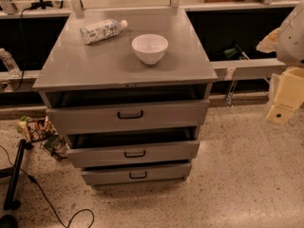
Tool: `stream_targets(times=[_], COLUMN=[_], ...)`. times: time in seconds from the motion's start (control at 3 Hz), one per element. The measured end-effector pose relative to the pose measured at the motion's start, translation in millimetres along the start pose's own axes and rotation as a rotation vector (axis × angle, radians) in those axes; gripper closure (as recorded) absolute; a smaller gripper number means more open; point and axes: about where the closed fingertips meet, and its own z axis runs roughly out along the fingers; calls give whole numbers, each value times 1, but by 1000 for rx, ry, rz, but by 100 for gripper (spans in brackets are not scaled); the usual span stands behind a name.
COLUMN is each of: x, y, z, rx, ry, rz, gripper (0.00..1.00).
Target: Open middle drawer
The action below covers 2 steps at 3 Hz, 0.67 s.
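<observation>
— What is the room like?

— A grey cabinet stands on a pale speckled floor (247, 175). Its worktop (95, 65) carries a white bowl (149, 48) and, behind and to the left of it, a bottle (102, 30) lying on its side. The two are apart. A grey rail (247, 68) runs behind the cabinet, with dark bays on both sides. On the floor at the left lie snack packets (33, 127), a black stand leg (14, 172) and a thin black cable (52, 205).

— Anything hard to see?

— The insides of the drawers are in shadow, so I cannot tell what they hold. Another bottle (8, 63) is cut off at the left edge. The arm (292, 30) is cut off at the right edge, so only a pale bulk shows. The claw (283, 99) below it is a cream, blocky shape, partly out of view. I cannot tell whether it is apart or together. Nothing shows in its grip.

— And the middle drawer?

— The middle drawer (161, 152) sits between the top drawer (166, 114) and the bottom drawer (161, 173). A small black handle (135, 153) sits at the centre of its front. It stands partly out, with a dark gap above its front. The other two show gaps as well.

— Where is it from the claw?

— Down and to the left, well apart. The claw hangs over the floor to the right of the cabinet, higher than the top drawer's front, and touches none of the drawers.
</observation>
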Motion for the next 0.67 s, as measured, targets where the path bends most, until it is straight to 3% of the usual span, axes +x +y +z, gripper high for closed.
stream_targets(times=[0.67], x=[3], y=[5], z=[13], rx=[-2], ry=[-8], rz=[1], gripper=[0])
